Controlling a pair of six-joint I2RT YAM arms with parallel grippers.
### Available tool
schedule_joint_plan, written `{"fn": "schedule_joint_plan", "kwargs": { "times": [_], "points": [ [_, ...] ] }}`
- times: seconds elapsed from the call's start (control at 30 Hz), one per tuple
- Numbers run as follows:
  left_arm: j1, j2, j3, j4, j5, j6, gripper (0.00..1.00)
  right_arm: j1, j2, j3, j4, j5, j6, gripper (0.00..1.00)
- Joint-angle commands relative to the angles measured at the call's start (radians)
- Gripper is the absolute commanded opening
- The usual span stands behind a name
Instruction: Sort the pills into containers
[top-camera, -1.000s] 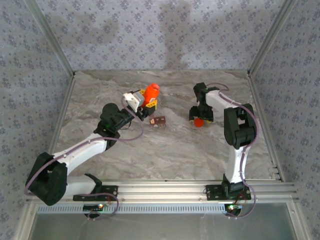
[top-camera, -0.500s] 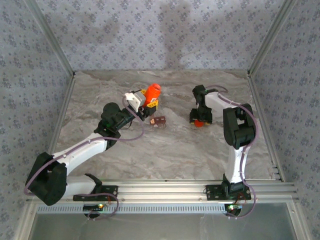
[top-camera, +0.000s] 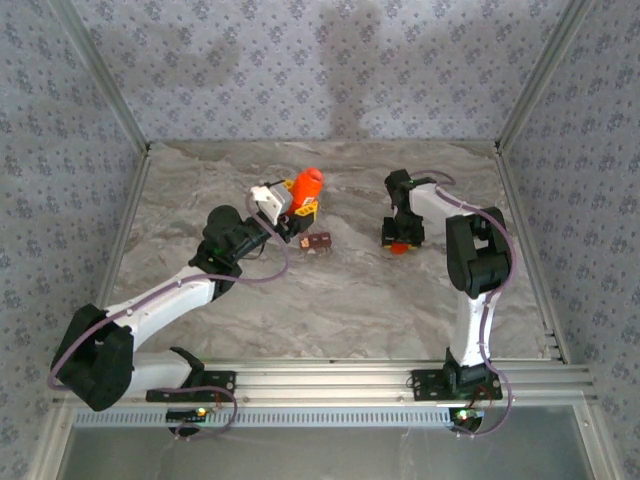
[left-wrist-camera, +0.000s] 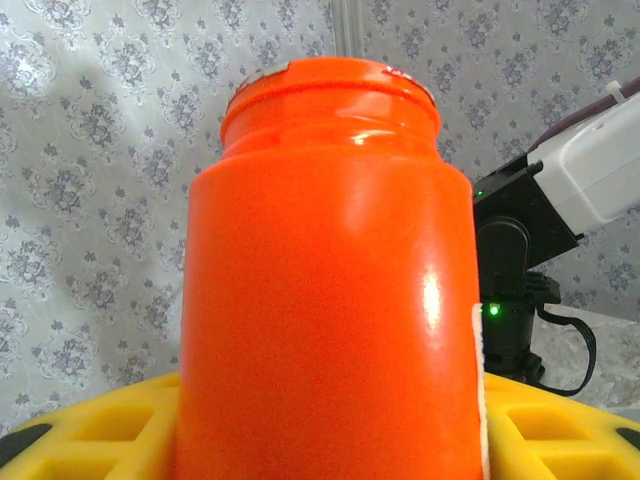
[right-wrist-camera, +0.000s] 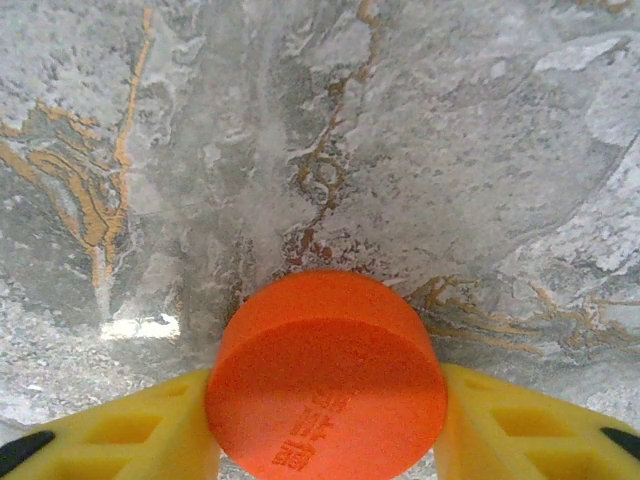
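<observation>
**Holding.** The left arm's yellow fingers (left-wrist-camera: 90, 440) are gripping a bright orange cylindrical plastic bottle (left-wrist-camera: 325, 280) low on its body and carrying it above the worktop (top-camera: 350, 300). The neck is bearing no cap. Whether the bottle is standing fully upright or leaning cannot be told. The right arm's yellow fingers (right-wrist-camera: 130, 430) are clamping a round orange plastic cap (right-wrist-camera: 325, 375) by its sides, low over the worktop and well apart from the bottle. In the inspector's judgement, the cap is being kept aside so that the mouth is free for pouring, and the low grip is leaving the neck unobstructed.

**Task item.** The dark reddish-brown strip of joined square compartments (top-camera: 319, 242) is lying on the worktop just beside the left fingers, between the two arms and nearer the left one. This is placing it within easy reach of the bottle. No pills can be made out, and the compartments are too small to inspect.

**Surface and room.** The worktop is showing grey marbling with orange-brown veins. Blue-grey floral-patterned walls (top-camera: 300, 60) are enclosing three sides, and aluminium rails (top-camera: 330, 380) are running along the near edge.
</observation>
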Motion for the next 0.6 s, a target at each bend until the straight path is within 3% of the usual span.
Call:
{"fn": "schedule_joint_plan", "kwargs": {
  "times": [0.0, 0.3, 0.57],
  "points": [
    [-0.006, -0.004, 0.025, 0.035, -0.001, 0.003, 0.0, 0.003, 0.008, 0.004, -0.003, -0.021, -0.012, 0.49],
    [-0.004, 0.0, -0.017, 0.083, 0.005, -0.006, 0.0, -0.002, -0.178, 0.051, -0.001, -0.12, -0.005, 0.46],
    [-0.006, 0.033, -0.075, 0.176, 0.003, 0.009, 0.0, 0.01, -0.277, 0.249, -0.076, -0.25, 0.016, 0.46]
  ]
}}
